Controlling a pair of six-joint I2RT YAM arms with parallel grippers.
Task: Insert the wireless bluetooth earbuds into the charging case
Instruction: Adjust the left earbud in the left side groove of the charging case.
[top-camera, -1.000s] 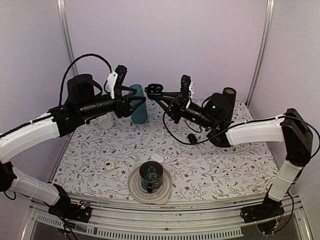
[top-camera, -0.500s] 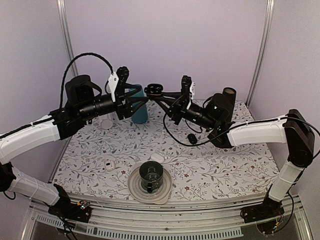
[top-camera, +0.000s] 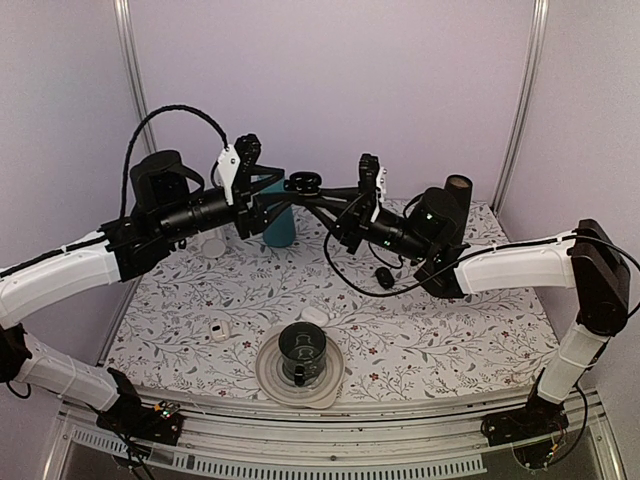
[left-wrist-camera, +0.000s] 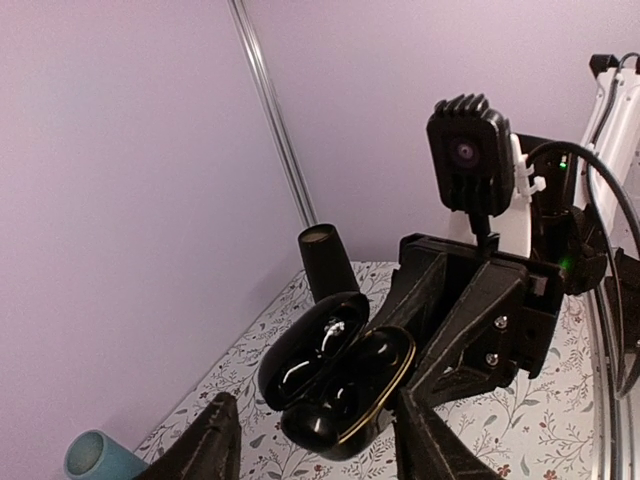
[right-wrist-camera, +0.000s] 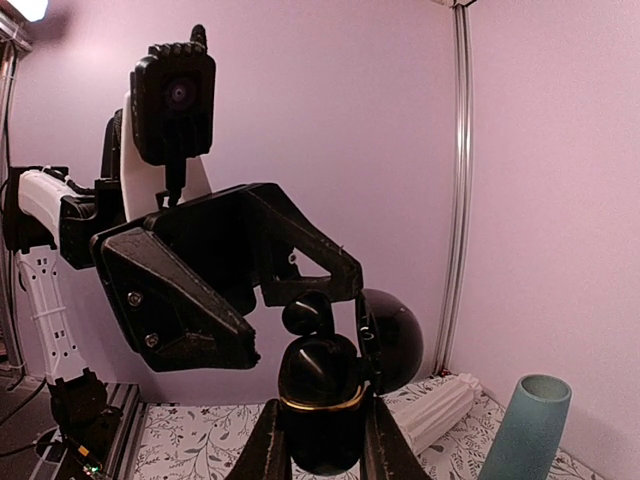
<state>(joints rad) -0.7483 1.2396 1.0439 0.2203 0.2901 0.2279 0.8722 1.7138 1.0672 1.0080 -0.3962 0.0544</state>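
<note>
The black charging case (top-camera: 303, 181) is held in the air at the back of the table, lid open. My right gripper (top-camera: 312, 187) is shut on its lower half; the right wrist view shows the case (right-wrist-camera: 320, 385) with its gold rim between my gripper (right-wrist-camera: 325, 445). One glossy black earbud (right-wrist-camera: 308, 312) sits at the top of the case's opening, partly out. My left gripper (top-camera: 284, 196) is open, its fingers either side of the case. In the left wrist view the open case (left-wrist-camera: 335, 375) lies just ahead of my left gripper (left-wrist-camera: 320, 448). A small black piece (top-camera: 383, 274) lies on the table.
A teal cup (top-camera: 277, 222) stands behind the grippers. A black cylinder (top-camera: 457, 190) stands at the back right. A white dish with a dark cup (top-camera: 300, 352) is at the front middle. Small white pieces (top-camera: 219, 330) (top-camera: 313, 315) lie near it.
My left gripper has moved right toward the case. My right gripper has shifted a little left with the case. The left fingers now flank the case.
</note>
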